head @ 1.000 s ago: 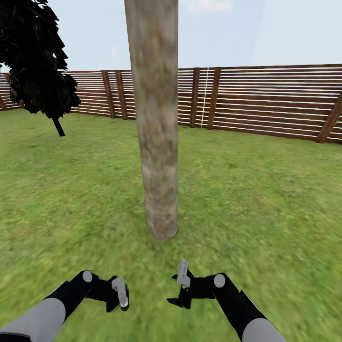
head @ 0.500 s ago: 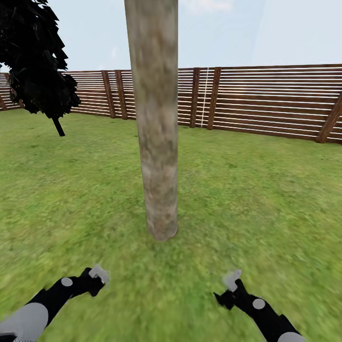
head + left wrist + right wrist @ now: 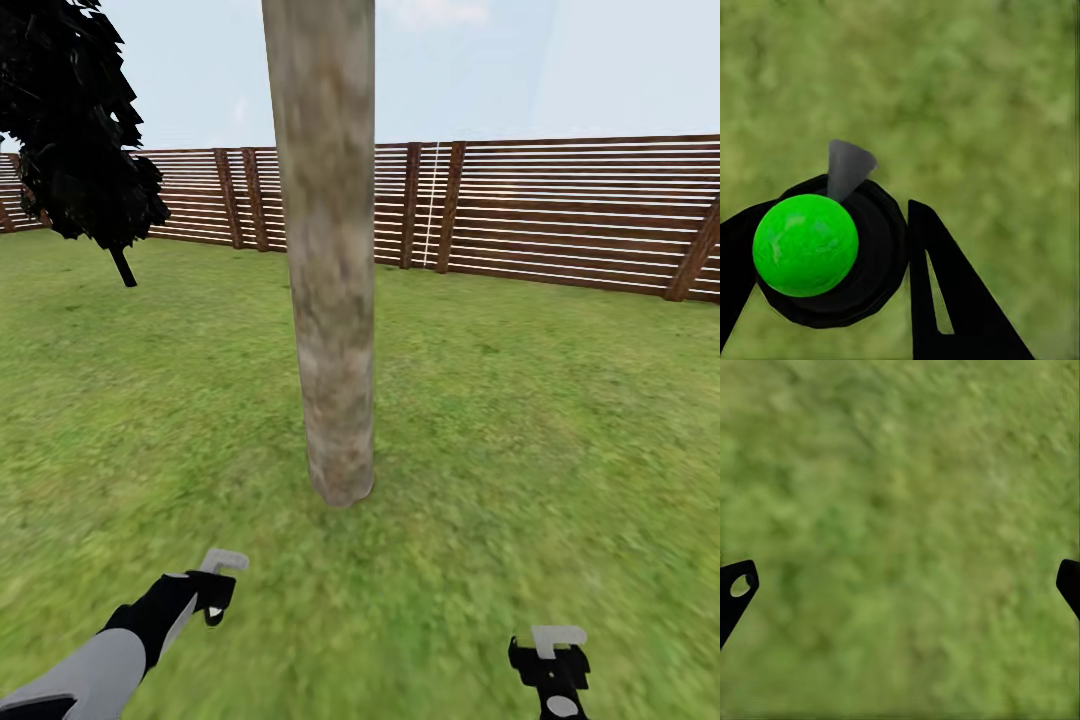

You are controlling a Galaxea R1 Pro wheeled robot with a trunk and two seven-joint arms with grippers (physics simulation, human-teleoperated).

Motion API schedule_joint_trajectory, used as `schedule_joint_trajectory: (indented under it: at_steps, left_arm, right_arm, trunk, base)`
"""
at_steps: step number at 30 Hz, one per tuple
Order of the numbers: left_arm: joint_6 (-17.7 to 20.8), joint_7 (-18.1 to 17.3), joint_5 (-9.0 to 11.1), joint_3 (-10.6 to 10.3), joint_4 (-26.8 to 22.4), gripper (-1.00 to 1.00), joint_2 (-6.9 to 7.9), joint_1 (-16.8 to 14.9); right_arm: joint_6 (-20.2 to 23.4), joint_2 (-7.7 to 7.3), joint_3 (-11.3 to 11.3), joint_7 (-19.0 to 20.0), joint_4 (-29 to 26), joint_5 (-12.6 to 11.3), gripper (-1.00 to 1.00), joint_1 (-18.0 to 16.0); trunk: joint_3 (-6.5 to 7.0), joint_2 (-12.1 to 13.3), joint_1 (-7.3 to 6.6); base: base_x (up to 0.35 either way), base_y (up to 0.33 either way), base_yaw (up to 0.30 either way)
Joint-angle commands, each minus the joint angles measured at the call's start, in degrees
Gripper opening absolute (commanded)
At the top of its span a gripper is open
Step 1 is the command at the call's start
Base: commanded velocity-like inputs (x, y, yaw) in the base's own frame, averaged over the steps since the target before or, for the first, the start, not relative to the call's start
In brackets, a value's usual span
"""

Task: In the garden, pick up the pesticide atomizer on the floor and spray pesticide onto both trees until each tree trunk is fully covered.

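Standing close before a tree trunk (image 3: 330,250), the robot faces the pale mottled column that runs from the top centre of the head view down to its base on the lawn (image 3: 560,420) at mid-frame, with the brown slatted fence (image 3: 560,215) across the back and a dark leafy tree (image 3: 75,130) at the upper left. The left gripper (image 3: 215,580) sits at the lower left of that frame and the right gripper (image 3: 556,650) at the lower right, well apart from each other and both short of the trunk's foot. In the left wrist view a round black body with a bright green ball on it and a grey cone-like spout, which I take to be the pesticide atomizer (image 3: 832,255), lies between the dark fingers (image 3: 945,292), so these jaws look pinched on it, though the contact itself is partly hidden. In the right wrist view the fingertips (image 3: 735,585) stand at the two side edges of the frame with only grass between them, so those jaws are spread wide and hold nothing. By my reading the pick-up is done and the spraying of this trunk is the step in hand. The next move calls for raising the left arm and turning the spout toward the bark, since it seems aimed at the grass now, then sweeping along the trunk.
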Motion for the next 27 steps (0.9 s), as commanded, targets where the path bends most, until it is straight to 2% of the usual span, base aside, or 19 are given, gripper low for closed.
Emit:
schedule_joint_trajectory:
  at_steps: [1, 4, 7, 9, 10, 16, 20, 23, 27]
  left_arm:
    - [0.4, -0.4, -0.6, 0.4, -0.6, -1.00, -0.16, 0.0]
    - [1.0, -0.5, -0.3, 0.5, -3.4, -1.00, -1.60, 0.0]
    - [3.1, -0.4, -0.3, 0.3, -4.9, -1.00, -5.05, -0.2]
    - [3.9, -0.3, -0.3, 0.2, -5.2, -1.00, -6.76, -0.5]
    - [4.0, -0.3, -0.3, 0.2, -5.2, -1.00, -7.10, -0.5]
    - [4.7, -0.3, -0.1, 0.5, -5.4, -1.00, -7.86, -0.7]
    - [4.7, -0.3, -0.2, 0.5, -5.5, -1.00, -7.85, -0.6]
    - [4.7, -0.3, -0.1, 0.6, -5.5, -1.00, -7.85, -0.6]
    - [4.7, -0.3, -0.2, 0.6, -9.1, -1.00, -7.83, -0.1]
  right_arm:
    - [-0.2, 0.04, -0.4, -0.1, 0.1, 0.5, 1.00, 0.0]
    - [-0.2, 0.07, -0.4, -0.2, 0.1, 0.3, 1.00, 0.0]
    - [-0.2, 0.20, -0.5, -0.3, 0.1, 0.1, 1.00, 0.0]
    - [-0.2, 0.29, -0.5, -0.4, 0.1, 0.1, 1.00, 0.0]
    - [-0.2, 0.32, -0.5, -0.4, 0.1, 0.0, 1.00, 0.0]
    - [-0.2, 0.39, -0.6, -0.5, 0.2, 0.1, 1.00, 0.0]
    - [-0.2, 0.34, -0.6, -0.4, 0.2, 0.1, 1.00, 0.0]
    - [-0.2, 0.34, -0.6, -0.4, 0.2, 0.1, 1.00, 0.1]
    - [-0.2, 0.34, -0.6, -0.4, 0.2, 0.1, 1.00, 0.3]
  trunk:
    - [-0.05, 0.0, -0.01]
    - [-0.05, 0.0, -0.01]
    - [-0.05, 0.0, -0.01]
    - [-0.05, 0.0, -0.01]
    - [-0.05, 0.0, -0.01]
    - [-0.05, 0.0, -0.01]
    - [-0.02, 0.0, -0.01]
    - [0.05, 0.0, -0.01]
    - [0.18, 0.0, -0.01]
  base:
    - [0.000, 0.000, 0.000]
    - [0.135, 0.000, 0.000]
    - [0.273, -0.022, 0.000]
    - [0.294, -0.105, 0.000]
    - [0.289, -0.131, 0.000]
    - [0.280, -0.157, 0.000]
    - [0.260, -0.165, -0.100]
    - [-0.057, -0.182, -0.238]
    - [-0.290, -0.066, -0.253]
